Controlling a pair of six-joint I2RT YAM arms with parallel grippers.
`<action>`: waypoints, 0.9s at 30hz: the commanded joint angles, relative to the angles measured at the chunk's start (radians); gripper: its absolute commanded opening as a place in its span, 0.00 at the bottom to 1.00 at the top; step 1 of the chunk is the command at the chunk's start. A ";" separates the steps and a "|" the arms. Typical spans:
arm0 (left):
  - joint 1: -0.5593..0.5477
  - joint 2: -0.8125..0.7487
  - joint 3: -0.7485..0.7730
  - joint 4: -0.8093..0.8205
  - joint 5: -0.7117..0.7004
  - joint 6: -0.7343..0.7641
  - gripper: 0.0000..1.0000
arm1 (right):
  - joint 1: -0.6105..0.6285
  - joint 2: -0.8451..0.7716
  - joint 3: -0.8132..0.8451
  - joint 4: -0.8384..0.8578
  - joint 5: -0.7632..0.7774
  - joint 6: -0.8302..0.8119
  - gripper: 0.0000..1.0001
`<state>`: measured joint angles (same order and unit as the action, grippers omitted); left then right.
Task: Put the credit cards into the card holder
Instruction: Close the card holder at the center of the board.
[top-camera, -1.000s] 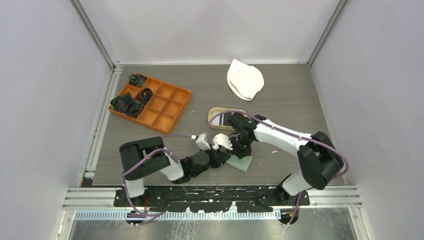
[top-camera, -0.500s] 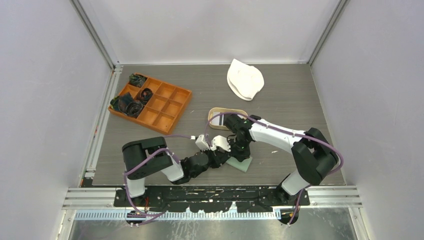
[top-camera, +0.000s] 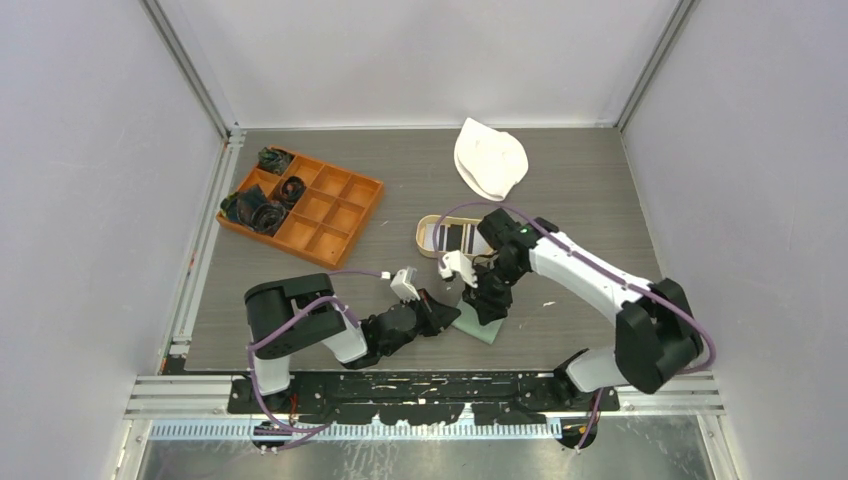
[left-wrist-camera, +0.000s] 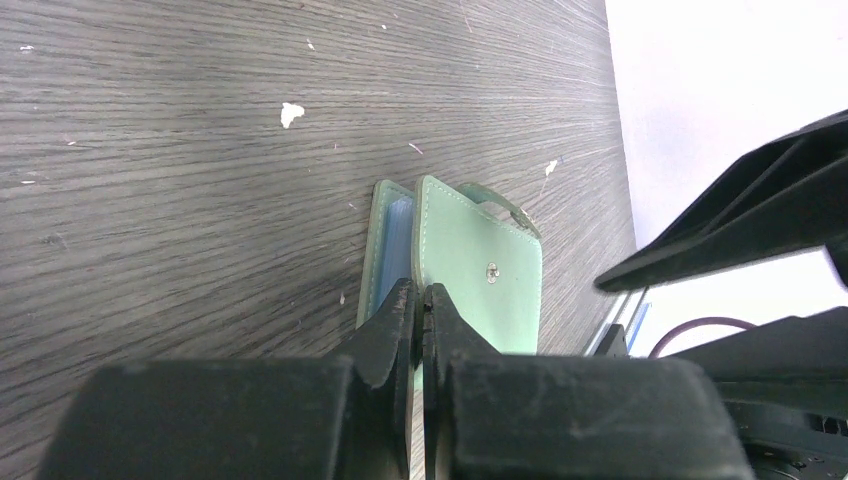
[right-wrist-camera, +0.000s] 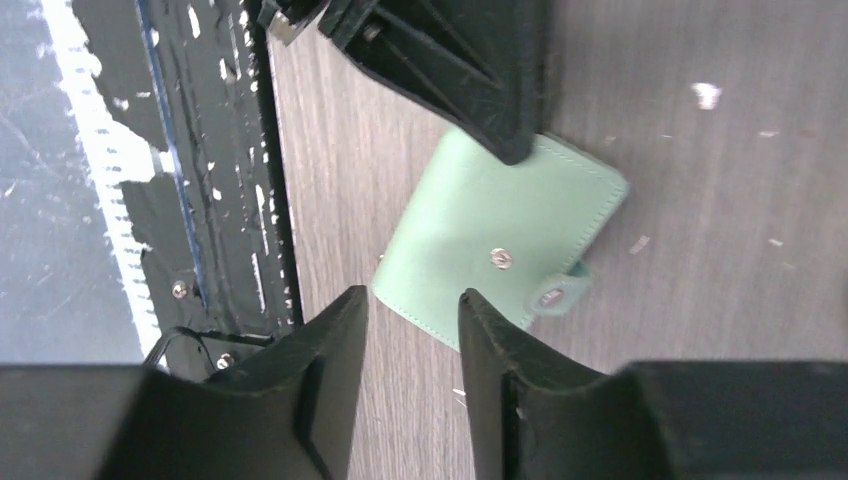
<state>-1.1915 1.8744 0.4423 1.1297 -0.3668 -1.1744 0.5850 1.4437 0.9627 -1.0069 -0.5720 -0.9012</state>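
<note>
Pinched tight on the cover edge of the card holder (left-wrist-camera: 480, 270) with the left gripper (left-wrist-camera: 420, 305), flap slightly lifted. Poised just above it with the right gripper (right-wrist-camera: 405, 335), fingers narrowly apart, empty. At 12 o'clock of it, credit cards (top-camera: 452, 236) in the tray (top-camera: 420, 240)

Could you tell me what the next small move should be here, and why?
Probably move the right gripper over to the oval tray to take one of the credit cards. Its jaws stand open and empty above the card holder, while the left gripper is shut on the holder's cover edge.
</note>
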 joint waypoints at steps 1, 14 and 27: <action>-0.001 0.000 -0.002 0.010 -0.020 0.017 0.00 | -0.046 -0.106 -0.004 0.093 -0.014 0.059 0.48; -0.001 0.006 0.005 0.005 -0.016 0.016 0.00 | -0.034 -0.011 -0.034 0.242 0.211 0.188 0.56; -0.001 0.010 0.000 0.016 -0.015 0.013 0.00 | -0.006 0.022 -0.016 0.264 0.279 0.232 0.20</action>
<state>-1.1915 1.8744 0.4423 1.1294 -0.3660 -1.1744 0.5751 1.4773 0.9195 -0.7635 -0.3153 -0.6926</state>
